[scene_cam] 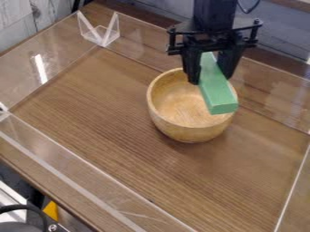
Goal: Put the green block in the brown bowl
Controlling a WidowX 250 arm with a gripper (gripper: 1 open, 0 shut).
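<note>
At the far left edge, a small piece of clear plastic (4, 111) can be seen, cut off by the frame. In the lower left corner, a black mechanical part with cables (22, 217) is partly shown beside the tabletop (109, 136). Near the back, left of the bowl, a clear and white angular plastic stand (101, 30) is set on the wood. Right of centre, the brown bowl (182, 121) is seated upright on the tabletop. The green block (217, 88) is pinched by the black claw (212, 56) at its upper end and is held tilted, with its lower part over the right side of the bowl's opening. Whether the rim is touched by the block cannot be told.
</note>
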